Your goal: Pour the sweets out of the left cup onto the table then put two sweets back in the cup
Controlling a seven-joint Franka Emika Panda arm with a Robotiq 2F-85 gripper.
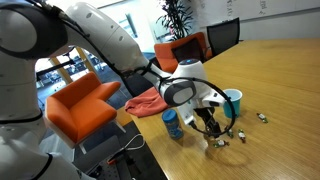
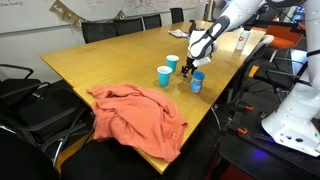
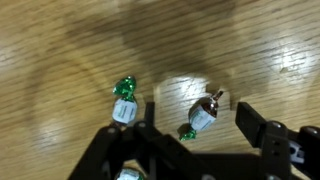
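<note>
- The black two-finger Robotiq gripper (image 3: 196,138) pointed down at the tabletop with its jaws spread apart and nothing clamped between them.
- In the wrist view, one small sweet in a pale wrapper with brown and green ends (image 3: 204,117) lay on the wood between the two fingers. Contact with either finger could not be confirmed.
- A second small sweet, pale-wrapped with green twisted ends (image 3: 124,100), lay just outside one finger.
- Part of a third pale sweet (image 3: 128,175) showed at the bottom edge, under the gripper body.
- Any print on the wrappers was too blurred to read.
- In an exterior view, the sweets (image 1: 240,137) lay scattered on the large light-brown wood-grain table (image 1: 285,75), beside and beyond the fingertips. At least three were counted there; the full number could not be settled.
- The left cup, a small tapered teal-blue plastic cup (image 2: 165,75), stood upright on the table, apart from the gripper.
- One brighter light-cyan plastic cup (image 2: 173,62) stood upright just beside it. Cups counted: two.
- One short blue lidded bottle (image 2: 197,82) stood near the table edge. Its label was too small to read.
- One crumpled salmon-pink cloth (image 2: 140,118) lay on the table, well apart from the cups.
- Two orange chairs (image 1: 80,105) stood away from the table.
</note>
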